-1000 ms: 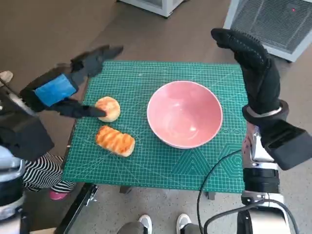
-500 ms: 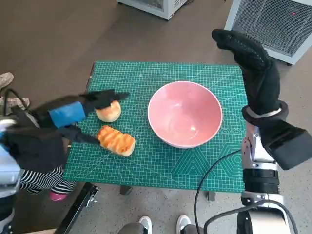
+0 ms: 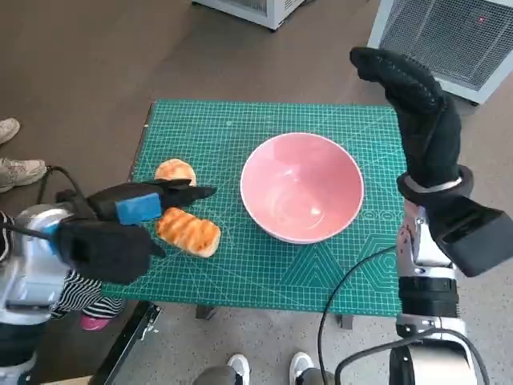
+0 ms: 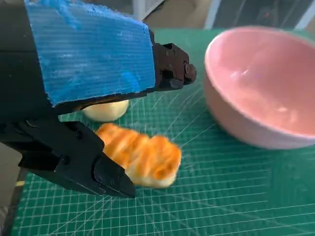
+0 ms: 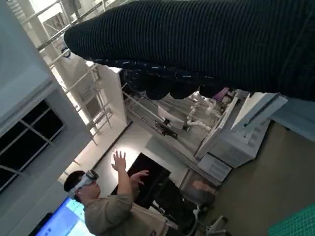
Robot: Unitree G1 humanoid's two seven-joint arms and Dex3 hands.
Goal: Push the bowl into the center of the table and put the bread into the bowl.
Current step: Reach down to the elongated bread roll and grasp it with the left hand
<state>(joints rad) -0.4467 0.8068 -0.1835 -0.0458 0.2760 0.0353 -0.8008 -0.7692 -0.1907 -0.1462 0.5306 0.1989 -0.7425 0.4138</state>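
While your left hand (image 3: 132, 210) hangs low over the near-left part of the tabletop (image 3: 240, 273), its fingers (image 4: 172, 66) are spread wide and hold nothing; the upper fingers reach toward the bowl (image 3: 302, 187), a lower one (image 4: 93, 172) sits just beside the striped bread (image 3: 188, 231); whether it touches the loaf, you cannot tell from either view.

Striped bread: golden, browned bars across the top, lying flat on the green cutting mat (image 3: 264, 120), near the left edge; round bun (image 3: 175, 171) pale, just behind it, partly hidden by the hand in the left wrist view.

Bowl: pink, upright, nothing in it; sits on the mat right of the two breads, apart from both, somewhat right of the mat's middle.

Your right hand (image 3: 418, 112) is raised beyond the far-right corner of the tabletop, well above the bowl, gloved fingers extended and close together, gripping nothing; wrist view shows the glove as a dark band.

Also noted: shoes (image 3: 20, 170) on the floor at left; white unit with a grille (image 3: 449, 40) beyond the table; a person (image 5: 113, 206) with a headset and raised hands in the right wrist view.
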